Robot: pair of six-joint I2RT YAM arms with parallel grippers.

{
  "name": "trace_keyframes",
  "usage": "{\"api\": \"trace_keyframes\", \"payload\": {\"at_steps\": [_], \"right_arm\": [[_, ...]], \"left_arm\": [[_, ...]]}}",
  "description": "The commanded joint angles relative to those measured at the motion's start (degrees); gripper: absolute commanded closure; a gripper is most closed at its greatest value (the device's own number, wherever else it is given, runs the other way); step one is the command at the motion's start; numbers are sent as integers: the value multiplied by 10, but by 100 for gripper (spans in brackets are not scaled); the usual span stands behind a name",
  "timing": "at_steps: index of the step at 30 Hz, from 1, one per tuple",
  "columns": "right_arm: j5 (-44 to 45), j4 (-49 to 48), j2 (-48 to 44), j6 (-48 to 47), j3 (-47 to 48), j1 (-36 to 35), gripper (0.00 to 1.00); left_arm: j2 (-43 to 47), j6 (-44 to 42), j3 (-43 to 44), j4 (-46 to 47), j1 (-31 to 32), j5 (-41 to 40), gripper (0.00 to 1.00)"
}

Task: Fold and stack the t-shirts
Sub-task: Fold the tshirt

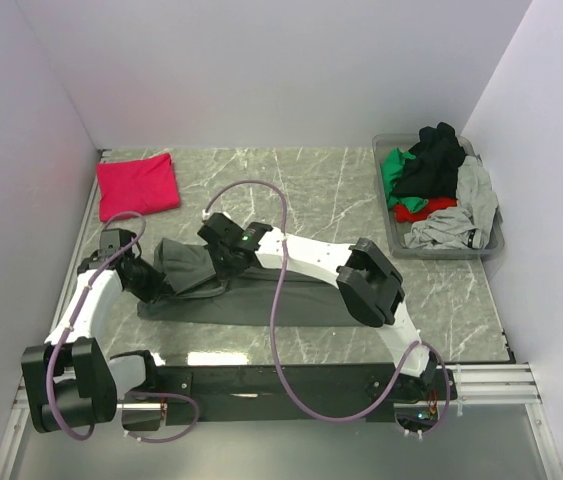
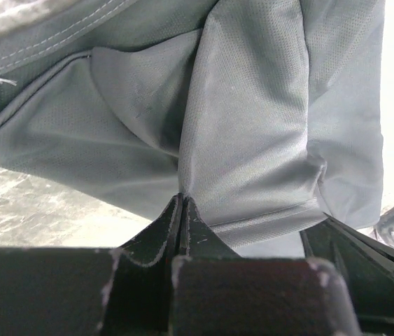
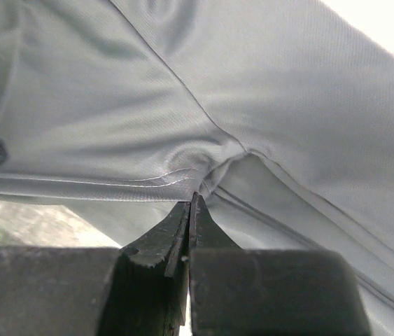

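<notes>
A dark charcoal-grey t-shirt (image 1: 251,302) lies in a long band across the table's middle, its left part lifted and bunched. My left gripper (image 1: 158,283) is shut on a fold of this shirt (image 2: 238,140) at its left end. My right gripper (image 1: 218,262) is shut on the shirt's cloth near a seam (image 3: 203,126), just right of the left gripper. A magenta-red t-shirt (image 1: 138,184) lies folded at the back left. More t-shirts, black (image 1: 433,160), green (image 1: 395,168), red (image 1: 423,209) and light grey (image 1: 461,215), are heaped in the tub.
A clear plastic tub (image 1: 492,243) stands at the back right against the right wall. White walls close in the table on the left, back and right. The marble table (image 1: 311,180) shows between the shirts.
</notes>
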State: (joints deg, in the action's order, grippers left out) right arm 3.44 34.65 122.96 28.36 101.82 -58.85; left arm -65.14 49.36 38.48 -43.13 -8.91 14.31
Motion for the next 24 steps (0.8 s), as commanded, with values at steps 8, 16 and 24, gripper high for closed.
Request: {"api": "trace_keyframes", "payload": {"at_steps": [8,16,24], "right_arm": [[13,16,-50,-11,-49,4,100],[35,21,-64,-16,-72,1,100],[40,30,-62,-32,-68,1,80]], "left_arm": [[44,24,-38,-33,-1,-35,100],[62,42,-77,-24,-1,-17,99],[77,50,-65,-31,-1,-2,58]]}}
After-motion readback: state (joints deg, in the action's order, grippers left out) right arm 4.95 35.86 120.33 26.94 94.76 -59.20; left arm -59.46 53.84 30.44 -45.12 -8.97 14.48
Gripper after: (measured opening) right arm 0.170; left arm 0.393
